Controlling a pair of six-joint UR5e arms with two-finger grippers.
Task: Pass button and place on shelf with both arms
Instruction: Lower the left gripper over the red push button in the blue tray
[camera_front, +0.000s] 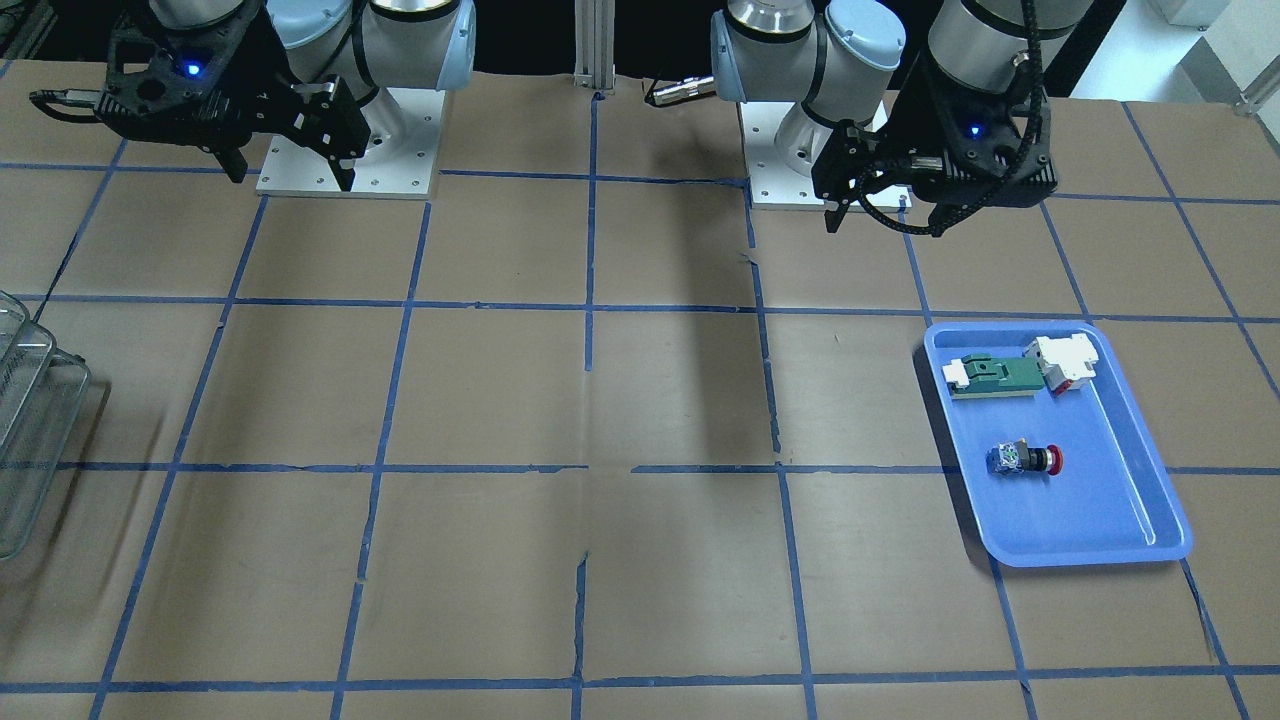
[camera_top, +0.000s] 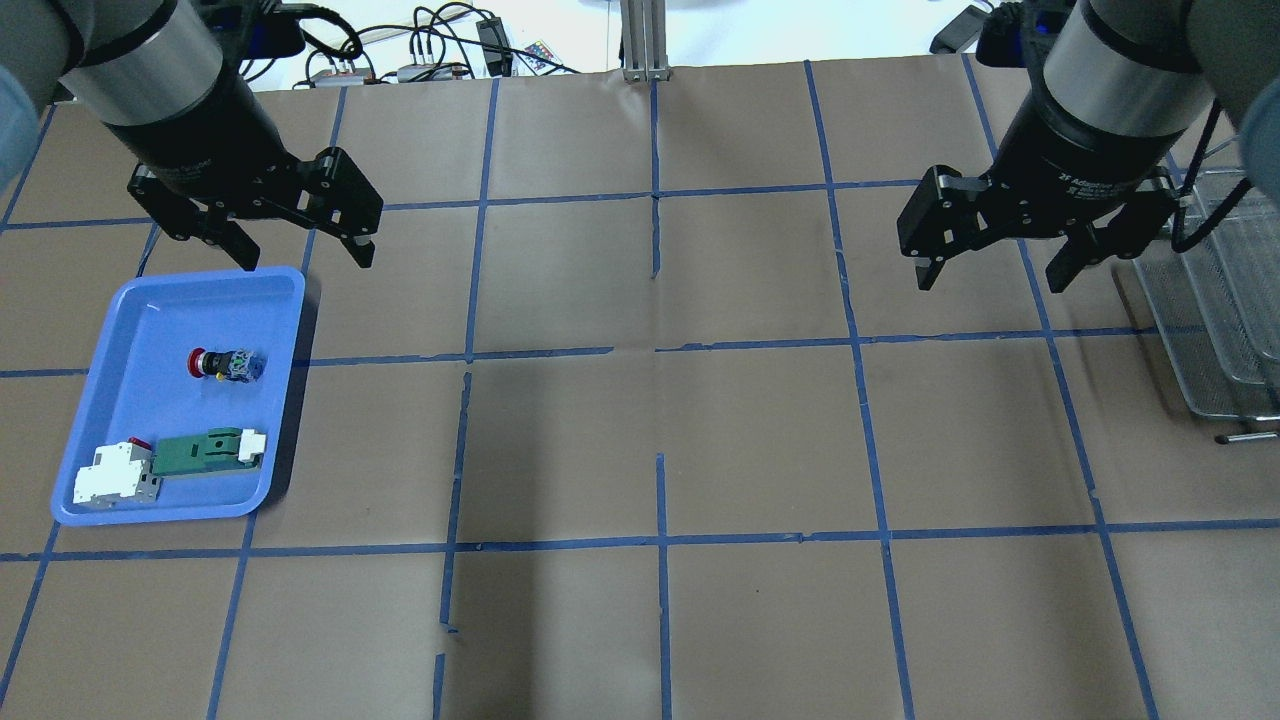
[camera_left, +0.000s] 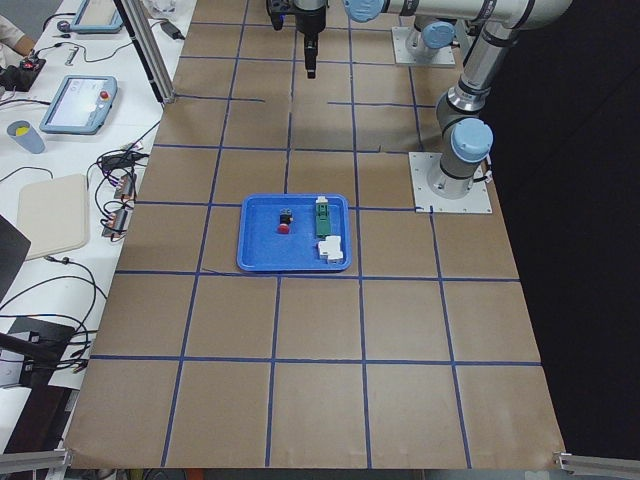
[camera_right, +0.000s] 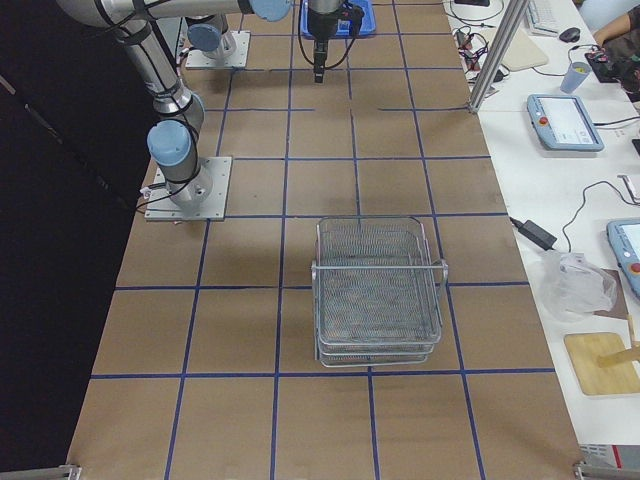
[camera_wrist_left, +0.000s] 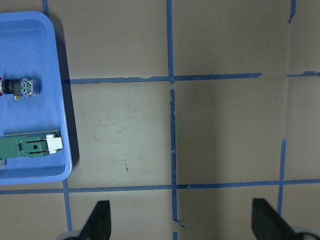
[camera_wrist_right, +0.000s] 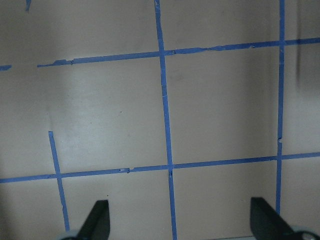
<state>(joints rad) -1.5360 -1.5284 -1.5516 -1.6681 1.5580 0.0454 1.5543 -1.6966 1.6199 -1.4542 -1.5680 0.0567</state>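
Button lies on its side in a blue tray at the robot's left end of the table. Its red cap points toward the robot's left and its blue-and-silver block toward the table's middle. It sits alone in the half of the tray farther from the robot, touching neither the tray's wall nor the other parts. A green part and a white block lie end to end in the tray's nearer half, apart from the button.

Left arm hangs well above the table, its jaws spread wide and holding nothing. The left wrist view looks down on bare brown table crossed by blue tape lines. The tray's inner edge, the button and the green part show at that view's left side, so the jaws are not over the button but off toward the table's middle.

Right arm is likewise raised, its jaws also wide apart and empty. The right wrist view shows only table and tape beneath them.

Shelf, a tiered wire-mesh rack, stands at the robot's right end of the table, just beside the right arm's jaws as seen from overhead and well apart from the tray. In the exterior right view its top tier holds nothing.
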